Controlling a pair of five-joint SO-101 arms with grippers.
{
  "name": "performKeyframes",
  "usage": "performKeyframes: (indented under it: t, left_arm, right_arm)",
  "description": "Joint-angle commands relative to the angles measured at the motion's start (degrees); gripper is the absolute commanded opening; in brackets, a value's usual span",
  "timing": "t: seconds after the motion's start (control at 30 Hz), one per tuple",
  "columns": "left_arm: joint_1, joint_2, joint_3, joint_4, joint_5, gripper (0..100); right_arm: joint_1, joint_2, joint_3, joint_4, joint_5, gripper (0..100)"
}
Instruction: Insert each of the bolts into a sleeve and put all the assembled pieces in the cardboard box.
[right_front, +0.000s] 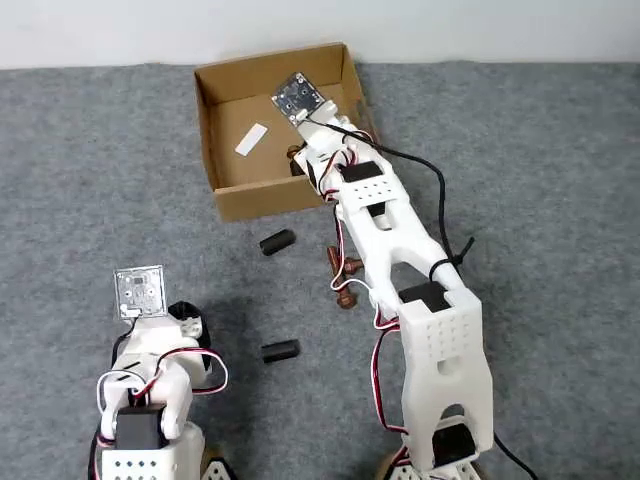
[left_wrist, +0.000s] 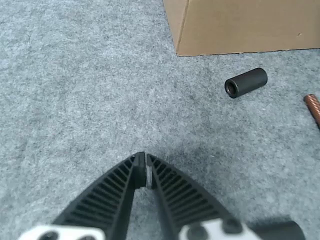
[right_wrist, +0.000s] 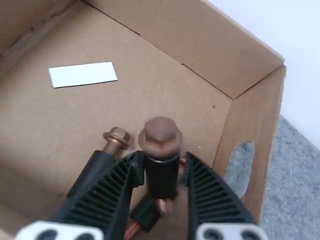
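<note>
Right gripper (right_wrist: 162, 159) clamps a sleeved bolt (right_wrist: 160, 136) upright inside the cardboard box (right_wrist: 240, 55), beside a finished piece (right_wrist: 107, 150), probably ready to drop it. Left gripper (left_wrist: 145, 166), pinched shut and empty, rests outside the box near a loose sleeve (left_wrist: 246, 82).

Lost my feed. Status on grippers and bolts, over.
Left gripper shut, empty, over mat. Right gripper shut on sleeved bolt over cardboard box. Two sleeves, loose bolts on mat. Nothing blocking.
</note>
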Motion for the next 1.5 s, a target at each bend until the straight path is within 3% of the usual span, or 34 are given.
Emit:
performKeyframes:
  t: [0.0, 0.17, 0.37, 0.53, 0.93, 1.23, 1.47]
  left_arm:
    - [-0.4, 0.0, -0.3, 0.2, 0.4, 0]
    - [-0.4, 0.0, -0.3, 0.2, 0.4, 0]
    - [-0.4, 0.0, -0.3, 0.3, 0.4, 0]
    - [-0.4, 0.0, -0.3, 1.0, 0.4, 0]
    - [-2.9, -0.1, -0.3, 0.6, 0.4, 0]
    - [-3.3, -0.1, -0.3, 0.6, 0.4, 0]
    - [-9.5, -0.3, -0.3, -1.1, 0.4, 0]
  right_arm:
    - [-1.7, -2.7, -3.2, 1.9, 0.4, 11.7]
    - [-2.2, -6.1, -3.2, 2.9, 0.4, 9.5]
    - [-2.6, -13.6, -3.2, 12.7, -2.4, 0.4]
    - [-2.5, -19.4, -3.2, 19.9, -8.3, 0.8]
    - [-8.5, -31.1, -3.2, 44.6, -8.3, 0.8]
    - [-11.9, -29.8, -2.9, 60.3, 3.4, 0.8]
    - [-12.0, -21.8, -3.2, 59.1, 17.8, 1.0]
